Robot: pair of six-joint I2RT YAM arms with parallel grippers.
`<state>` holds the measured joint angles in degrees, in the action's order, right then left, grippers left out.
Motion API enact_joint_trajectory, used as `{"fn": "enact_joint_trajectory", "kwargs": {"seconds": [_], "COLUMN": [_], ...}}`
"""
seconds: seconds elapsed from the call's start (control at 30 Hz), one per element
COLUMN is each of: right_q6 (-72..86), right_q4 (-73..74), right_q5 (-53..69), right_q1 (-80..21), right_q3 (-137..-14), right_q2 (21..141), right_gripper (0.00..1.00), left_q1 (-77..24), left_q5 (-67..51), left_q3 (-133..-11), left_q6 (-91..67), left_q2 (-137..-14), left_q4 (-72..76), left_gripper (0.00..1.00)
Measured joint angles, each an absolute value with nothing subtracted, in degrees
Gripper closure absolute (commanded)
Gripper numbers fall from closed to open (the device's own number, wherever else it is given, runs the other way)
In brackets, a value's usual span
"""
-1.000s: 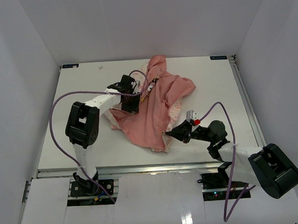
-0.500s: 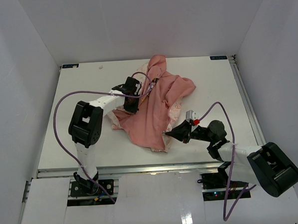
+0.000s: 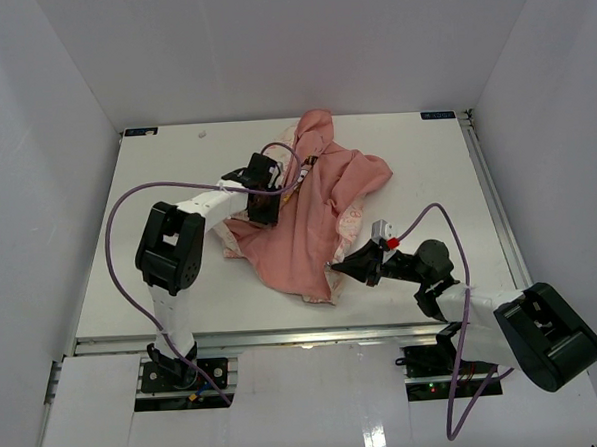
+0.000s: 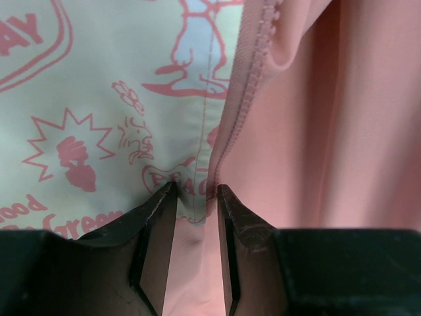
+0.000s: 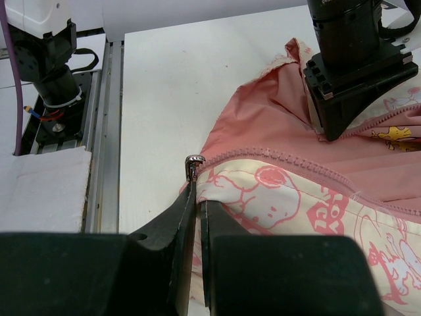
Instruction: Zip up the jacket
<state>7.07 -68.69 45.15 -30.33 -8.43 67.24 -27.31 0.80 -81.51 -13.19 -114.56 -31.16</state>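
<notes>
The jacket (image 3: pixel 308 218) lies crumpled on the table (image 3: pixel 130 262), mostly salmon lining up, with cream printed fabric at its edges. My left gripper (image 3: pixel 266 213) is at its left side. In the left wrist view its jaws (image 4: pixel 196 194) are nearly closed on the front edge, where the pink zipper strip (image 4: pixel 253 59) meets the cream print. My right gripper (image 3: pixel 338 269) is at the jacket's near corner. In the right wrist view it (image 5: pixel 197 194) pinches the cream hem just below a small metal zipper end (image 5: pixel 193 161).
The white table has walls at the back and on both sides. A metal rail (image 3: pixel 493 203) runs along its right edge. The left arm's purple cable (image 3: pixel 113 218) loops over the table's left part, and the right arm's cable (image 3: pixel 449 226) arcs at the right.
My left gripper has barely moved. The right gripper has stayed in place.
</notes>
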Motion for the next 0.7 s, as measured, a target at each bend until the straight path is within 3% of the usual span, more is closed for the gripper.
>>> {"fn": "enact_joint_trajectory", "kwargs": {"seconds": [0.17,0.7], "right_q6": [7.05,7.05], "right_q4": [-68.68,-68.66], "right_q5": [45.15,45.17], "right_q1": [-30.33,-30.33], "right_q3": [-8.43,-8.43], "right_q2": [67.61,67.79], "right_gripper": [0.92,0.92], "left_q1": [-26.01,-25.45], "left_q5": [0.58,-1.72], "left_q3": [-80.02,-79.75], "left_q6": [-14.18,-14.87], "left_q2": [-112.49,-108.85], "left_q4": [-31.19,-31.23], "left_gripper": [0.47,0.48]}}
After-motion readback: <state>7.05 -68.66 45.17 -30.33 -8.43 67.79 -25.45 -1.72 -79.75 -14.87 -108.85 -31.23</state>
